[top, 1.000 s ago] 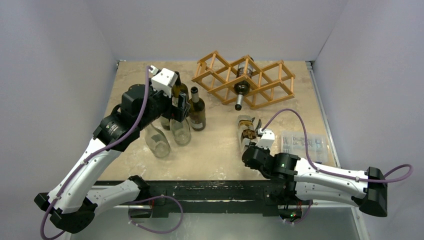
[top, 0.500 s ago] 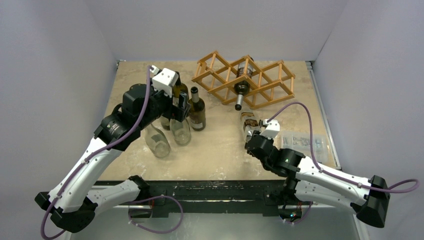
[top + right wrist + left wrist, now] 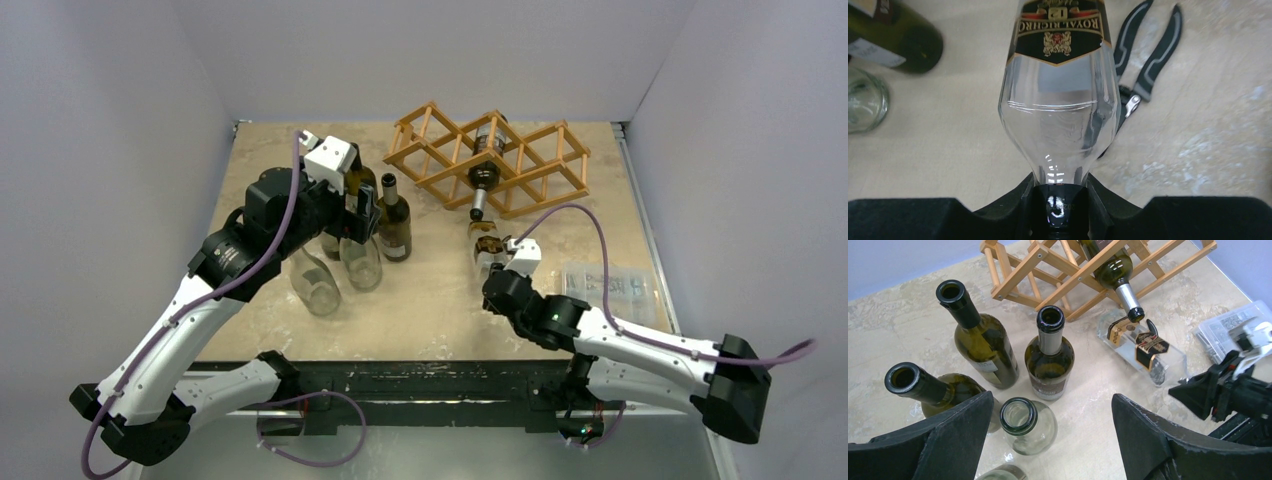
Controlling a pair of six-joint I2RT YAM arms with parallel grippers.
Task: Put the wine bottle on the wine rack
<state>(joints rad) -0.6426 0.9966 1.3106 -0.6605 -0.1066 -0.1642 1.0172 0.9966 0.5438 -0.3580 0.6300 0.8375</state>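
A clear wine bottle (image 3: pixel 486 243) with a black and gold label points its base toward the wine rack (image 3: pixel 524 160). My right gripper (image 3: pixel 495 274) is shut on its black-capped neck, which the right wrist view shows wedged between the fingers (image 3: pixel 1060 202) below the glass shoulder (image 3: pixel 1060 110). The light wooden lattice rack (image 3: pixel 1068 270) stands at the back and holds one dark bottle (image 3: pixel 483 165), neck forward. My left gripper (image 3: pixel 357 215) hangs open above a group of standing bottles, nothing between its fingers (image 3: pixel 960 425).
Three dark green bottles (image 3: pixel 1050 355) (image 3: pixel 980 340) and clear ones (image 3: pixel 1025 422) stand at left centre. A black-handled tool (image 3: pixel 1148 55) lies beside the held bottle. At the right edge sits a clear plastic box (image 3: pixel 610 290).
My right gripper has carried the clear bottle away from the near edge, toward the rack. The left arm has stayed still.
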